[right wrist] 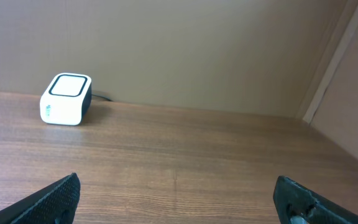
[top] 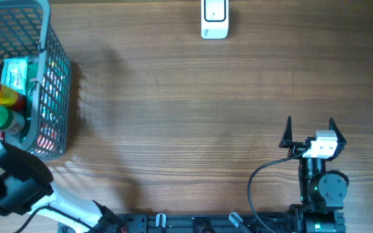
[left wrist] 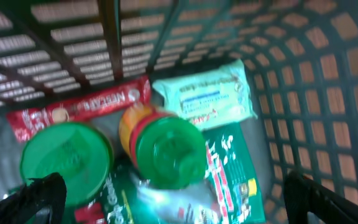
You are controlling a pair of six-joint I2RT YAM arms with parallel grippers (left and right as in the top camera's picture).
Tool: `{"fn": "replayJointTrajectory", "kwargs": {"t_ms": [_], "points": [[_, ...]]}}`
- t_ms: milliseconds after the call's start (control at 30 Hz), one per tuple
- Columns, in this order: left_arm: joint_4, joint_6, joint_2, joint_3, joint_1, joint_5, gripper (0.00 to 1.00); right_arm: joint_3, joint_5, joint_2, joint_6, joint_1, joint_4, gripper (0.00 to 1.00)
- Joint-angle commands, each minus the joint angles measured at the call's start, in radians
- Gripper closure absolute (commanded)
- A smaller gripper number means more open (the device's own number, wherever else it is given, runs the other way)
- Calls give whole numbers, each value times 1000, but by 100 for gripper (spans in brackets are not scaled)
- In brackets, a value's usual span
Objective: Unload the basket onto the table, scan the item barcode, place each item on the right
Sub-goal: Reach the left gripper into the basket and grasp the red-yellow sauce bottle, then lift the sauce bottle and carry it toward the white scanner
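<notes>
Overhead shows rounded white scanner (top: 214, 19) on wood-grain table (top: 173, 116).

"Nescafé" on red packet (left wrist: 73, 114)

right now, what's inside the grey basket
In the basket: a green-lidded tub, a green-capped yellow bottle, a red Nescafe packet and a pale green soft pack. A green packet lies under the bottle, partly covered; anything beneath it is hidden.
</notes>
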Motion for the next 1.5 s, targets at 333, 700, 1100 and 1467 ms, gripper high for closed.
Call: {"fn": "replayJointTrajectory", "kwargs": {"t_ms": [333,700,1100,1467], "points": [[116,-13,150,18,-6,-19,20,-3,-13,-5,-12,6,5,0],[100,-14,136,19,-47,-4,65,-3,-13,-5,-12,6,5,0],[82,-13,-237,98,-46,-6,67,-3,-13,-5,-12,6,5,0],[107,-29,-468,98,-47,29,69,-3,-13,-5,-12,6,5,0]]}}
